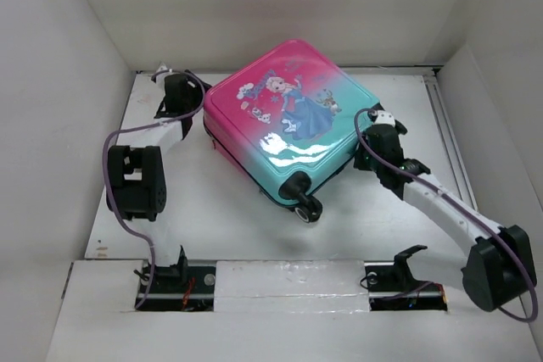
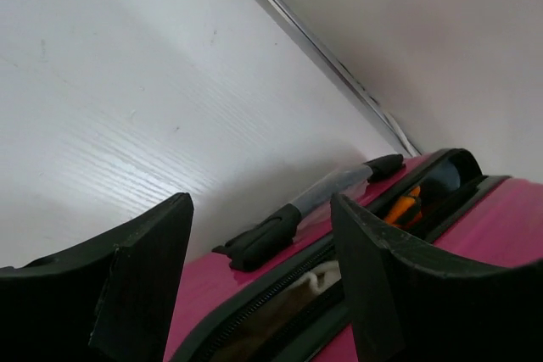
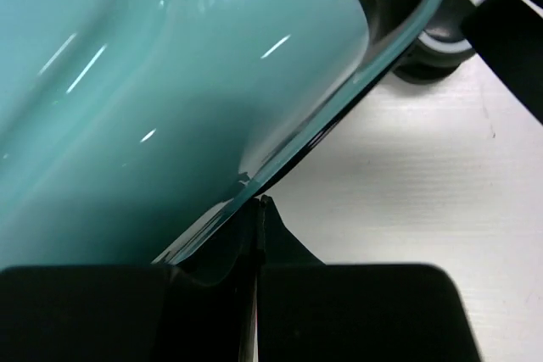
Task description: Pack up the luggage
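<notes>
Luggage (image 1: 284, 116) lies flat, print up, at mid-table with an arm on each side.

Top view: the white table (image 1: 212, 218) is boxed in by plain white walls (image 1: 85, 82). A wheel (image 1: 307, 207) sits at the luggage's 6 o'clock, the left gripper (image 1: 180, 95) at its 9 o'clock pink corner and the right gripper (image 1: 377, 129) at its 3 o'clock teal side. Left wrist: the fingers (image 2: 144, 286) are spread wide and hold nothing. Between them show the pink edge, its handle (image 2: 297, 209) and a gaping zip seam with an orange item (image 2: 407, 205) inside. Right wrist: the fingers (image 3: 356, 311) are pressed together, their tips against the teal rim, with nothing visible between them.
</notes>
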Action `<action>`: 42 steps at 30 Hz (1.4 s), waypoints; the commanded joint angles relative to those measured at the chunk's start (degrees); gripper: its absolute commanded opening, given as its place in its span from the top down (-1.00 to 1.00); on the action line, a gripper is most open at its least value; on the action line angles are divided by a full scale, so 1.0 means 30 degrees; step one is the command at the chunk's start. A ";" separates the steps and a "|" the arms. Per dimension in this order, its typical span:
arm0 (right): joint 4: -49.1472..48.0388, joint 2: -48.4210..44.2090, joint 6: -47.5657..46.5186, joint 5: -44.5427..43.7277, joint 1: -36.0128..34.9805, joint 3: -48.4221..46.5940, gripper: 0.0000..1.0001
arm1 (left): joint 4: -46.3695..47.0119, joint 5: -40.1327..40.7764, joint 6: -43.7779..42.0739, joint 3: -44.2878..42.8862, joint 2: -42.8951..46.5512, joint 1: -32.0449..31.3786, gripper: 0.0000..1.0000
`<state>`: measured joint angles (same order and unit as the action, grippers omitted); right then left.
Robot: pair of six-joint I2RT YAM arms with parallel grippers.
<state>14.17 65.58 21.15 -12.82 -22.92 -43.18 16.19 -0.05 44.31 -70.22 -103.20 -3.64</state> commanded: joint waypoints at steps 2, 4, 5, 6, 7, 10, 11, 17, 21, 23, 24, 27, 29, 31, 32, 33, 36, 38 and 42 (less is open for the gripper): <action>-0.5447 0.2450 -0.0865 0.1920 0.0022 -0.3152 1.00 | 0.2506 -0.1361 0.0111 0.3269 0.2077 -0.1272 -0.23; -0.5924 0.3563 -0.1041 0.2454 0.0022 -0.4440 1.00 | 0.3477 -0.0776 0.0316 0.6246 0.3105 -0.2034 -0.23; -0.6100 0.4671 -0.1333 0.2689 0.0022 -0.4909 1.00 | 0.4207 -0.0483 0.0722 0.7252 0.4154 -0.2793 -0.23; -0.6102 0.5262 -0.1539 0.3213 0.0022 -0.5465 1.00 | 0.4620 -0.0016 0.0726 0.8191 0.4658 -0.3149 -0.20; -0.6102 0.5848 -0.1541 0.3392 0.0022 -0.6573 1.00 | 0.4886 -0.0011 0.0726 0.9911 0.5156 -0.3413 -0.18; -0.5841 0.8364 -0.2300 0.4505 0.0225 -0.8828 1.00 | 0.5123 0.0487 0.0931 1.2815 0.7903 -0.5107 -0.15; -0.5838 0.8838 -0.2303 0.4681 0.0227 -0.9362 1.00 | 0.5123 0.0922 0.1106 1.3496 0.7915 -0.5115 -0.15; -0.1802 1.2937 -0.3209 0.6848 0.0901 -1.7076 1.00 | 0.1905 0.5020 0.2739 1.6021 1.3855 -1.1987 -0.15; 0.2822 1.7007 -0.3854 0.8138 0.0522 -2.5782 0.87 | -0.0880 0.9180 0.5579 1.6664 1.6378 -1.8140 -0.12; 0.5716 1.9470 -0.3856 0.8956 0.0520 -2.9651 0.77 | -0.1610 1.1341 0.6289 1.6667 1.7200 -2.1219 -0.12; 0.6546 2.0086 -0.4030 0.9947 0.0346 -3.3005 0.71 | -0.1964 1.2023 0.6554 1.6667 1.7202 -2.1982 -0.14; 0.6618 1.9746 -0.4031 1.0510 0.0344 -3.3721 0.19 | -0.4890 1.4305 0.7345 1.5265 1.7436 -2.3162 -0.19; 0.5622 1.7240 -0.4031 1.0716 0.0344 -3.1819 -0.19 | -0.5976 1.5043 0.7347 1.4122 1.7436 -2.3338 -0.19; 0.3923 1.5181 -0.4031 1.0718 0.0344 -2.8287 -0.35 | -0.6362 1.5924 0.6297 1.3680 1.7639 -2.3338 -0.19; 0.3628 1.3140 -0.4031 1.0718 0.0344 -2.7162 -0.37 | -0.6362 1.6158 0.6003 1.3418 1.7641 -2.3338 -0.19; 0.2871 1.1989 -0.4031 1.0254 0.0344 -2.5874 -0.37 | -0.6362 1.6161 0.5391 1.3415 1.7844 -2.3338 -0.19; 0.0441 0.6295 -0.3683 0.9695 0.0344 -1.8061 -0.12 | -0.5603 1.5432 0.4450 1.3589 1.7846 -2.3338 0.12; -0.1965 0.3145 -0.3184 0.8031 -0.0035 -1.1664 0.17 | -0.5395 1.4465 0.4213 1.3823 1.7846 -2.3338 0.38; -0.1596 -0.3101 -0.1983 0.3083 -0.0213 -0.5273 0.66 | -0.6450 1.4664 0.4244 1.4262 1.7407 -2.4914 1.00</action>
<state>12.71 61.12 12.12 7.70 -22.90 -67.81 -1.02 43.55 58.37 -28.08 -50.76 -75.35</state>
